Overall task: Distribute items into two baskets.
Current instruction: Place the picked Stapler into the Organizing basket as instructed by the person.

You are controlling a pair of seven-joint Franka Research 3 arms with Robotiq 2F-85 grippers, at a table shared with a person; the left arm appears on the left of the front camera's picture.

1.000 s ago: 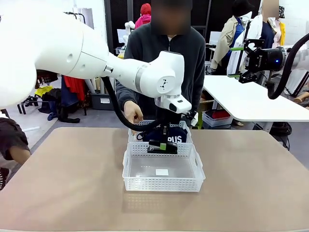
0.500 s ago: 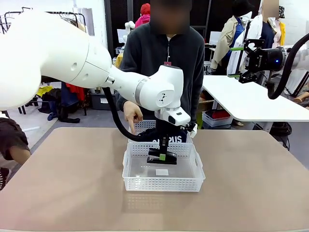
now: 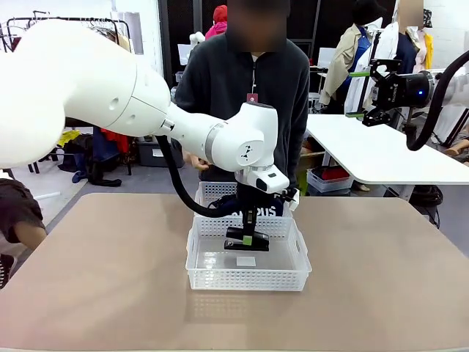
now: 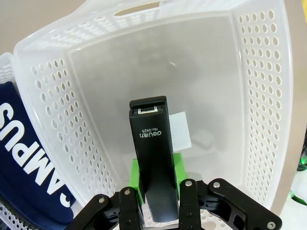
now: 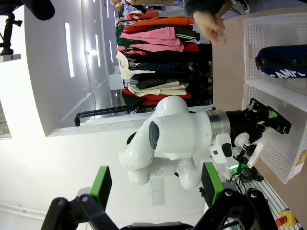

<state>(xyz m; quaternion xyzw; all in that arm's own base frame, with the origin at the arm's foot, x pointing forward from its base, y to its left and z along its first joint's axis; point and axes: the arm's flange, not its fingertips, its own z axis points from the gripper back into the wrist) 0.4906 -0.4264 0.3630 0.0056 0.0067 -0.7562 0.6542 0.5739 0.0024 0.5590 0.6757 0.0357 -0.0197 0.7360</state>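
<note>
**Stapler held over the near basket**

The left gripper (image 3: 247, 240) is clamped on the black stapler (image 4: 154, 158), pointing down inside the near basket (image 3: 205, 276), above its white sticker (image 3: 246, 261). Behind it, the far basket (image 3: 214, 190) holds the navy pouch (image 4: 26, 172). The right gripper (image 5: 153, 184) hangs raised, fingers apart, empty. A person's hand (image 5: 210, 25) hovers beyond the tan table (image 3: 102, 279).

left arm (image 3: 146, 110) reaching to centre, wrist down, jaws clamped | right gripper (image 5: 153, 184) raised, jaws spread

Front view across table (image 3: 381, 279), left wrist close above basket (image 4: 268, 96), shared
</note>
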